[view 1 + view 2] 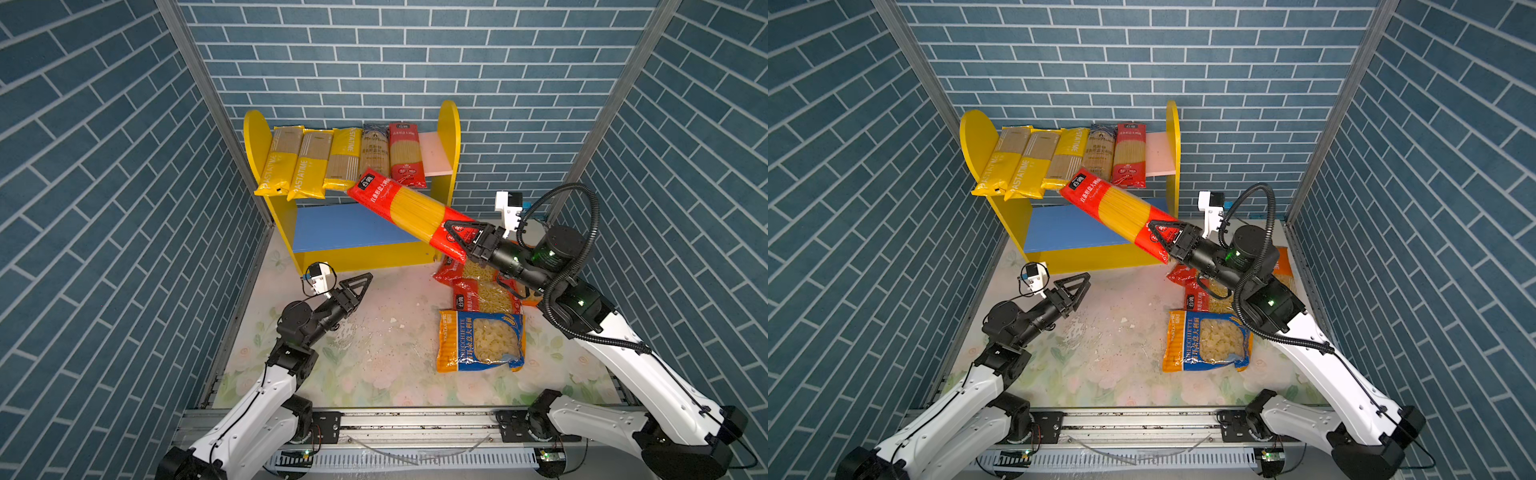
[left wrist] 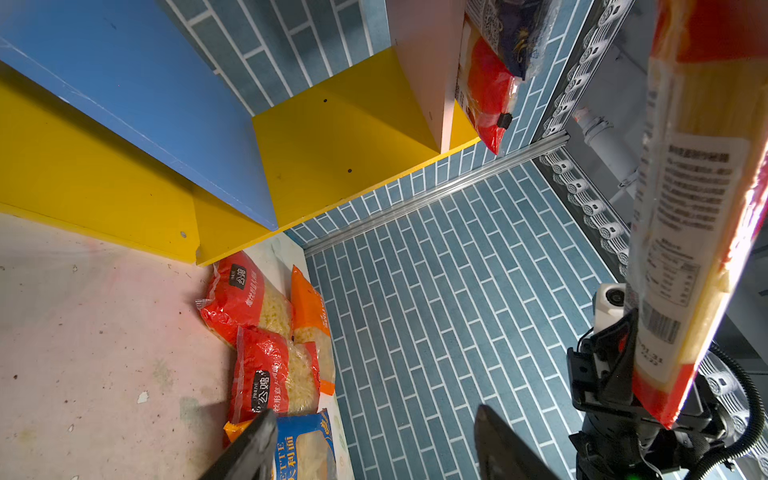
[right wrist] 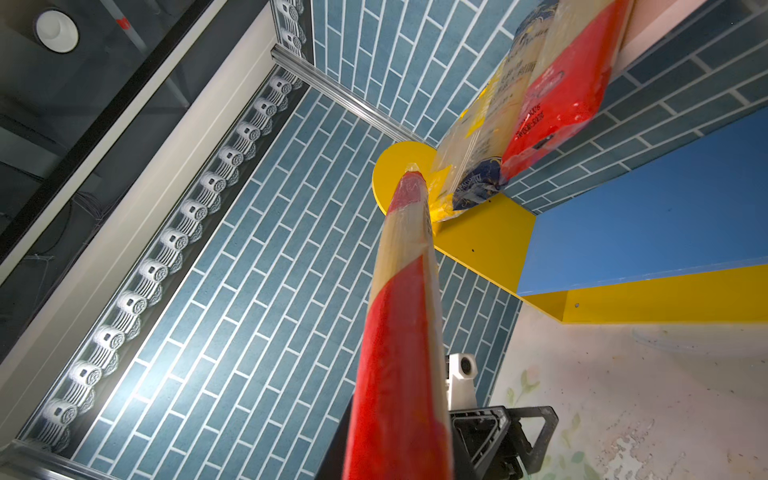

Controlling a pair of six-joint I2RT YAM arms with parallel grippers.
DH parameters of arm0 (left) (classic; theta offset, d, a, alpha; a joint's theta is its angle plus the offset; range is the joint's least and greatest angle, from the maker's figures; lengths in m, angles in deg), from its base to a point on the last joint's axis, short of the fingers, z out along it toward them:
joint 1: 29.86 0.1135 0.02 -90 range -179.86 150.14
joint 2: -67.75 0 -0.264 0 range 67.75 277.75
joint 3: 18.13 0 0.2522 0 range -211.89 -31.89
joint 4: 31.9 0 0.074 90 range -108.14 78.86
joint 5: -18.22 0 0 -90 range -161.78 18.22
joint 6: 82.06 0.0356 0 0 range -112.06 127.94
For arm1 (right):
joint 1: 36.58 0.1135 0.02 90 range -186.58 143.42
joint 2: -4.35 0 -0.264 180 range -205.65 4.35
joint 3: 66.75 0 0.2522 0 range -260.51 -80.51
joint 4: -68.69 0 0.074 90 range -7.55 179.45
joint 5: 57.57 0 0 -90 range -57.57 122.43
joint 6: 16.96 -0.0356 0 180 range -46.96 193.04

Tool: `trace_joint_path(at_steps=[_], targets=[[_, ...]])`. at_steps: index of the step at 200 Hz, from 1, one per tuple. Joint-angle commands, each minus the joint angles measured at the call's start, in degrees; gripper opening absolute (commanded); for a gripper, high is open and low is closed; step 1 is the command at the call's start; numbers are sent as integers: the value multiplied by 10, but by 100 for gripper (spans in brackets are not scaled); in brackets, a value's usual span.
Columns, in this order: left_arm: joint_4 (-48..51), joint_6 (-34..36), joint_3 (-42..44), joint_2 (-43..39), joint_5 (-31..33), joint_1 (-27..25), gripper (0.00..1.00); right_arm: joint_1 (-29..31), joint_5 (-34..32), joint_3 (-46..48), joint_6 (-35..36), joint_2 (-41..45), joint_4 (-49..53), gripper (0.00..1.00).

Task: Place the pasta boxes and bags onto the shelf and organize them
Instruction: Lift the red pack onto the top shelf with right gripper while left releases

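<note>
Yellow-sided shelf at the back of the desk, five spaghetti packs side by side on its pink upper board. A red spaghetti pack slants in the air before the shelf, with the right hand clamped on its lower end. Beneath that arm short-pasta bags lie on the desk. The left hand hovers empty, fingers apart.

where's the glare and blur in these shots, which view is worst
Left wrist view is worst: the red spaghetti pack blows out white along its edge, and the left gripper is soft, too near the lens. Right wrist view: the same pack smears close to the camera while the shelf is sharp. Both top views: even light, the table washed pale by the shelf.
</note>
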Motion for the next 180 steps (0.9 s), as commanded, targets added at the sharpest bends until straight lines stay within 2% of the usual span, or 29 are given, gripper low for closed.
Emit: trace_joint_path(at_steps=[1,21,54,101,122,155,180], targets=[[-26,3,1,6,2,-1,75,-6,-50,-73,31,4,-144,0],[-33,-1,6,8,2,-1,75,-10,-124,-60,66,-16,-215,0],[-13,4,9,-4,4,-1,75,-32,-264,-40,76,-90,-344,0],[-13,6,10,0,5,-3,75,-53,-350,-111,54,-242,-479,0],[-14,6,11,2,6,-6,75,-51,-390,-159,33,-307,-494,0],[-8,4,19,-11,11,-10,75,-27,-468,-201,64,-365,-532,0],[6,7,27,-17,18,-11,75,-11,-528,-254,53,-405,-495,1]])
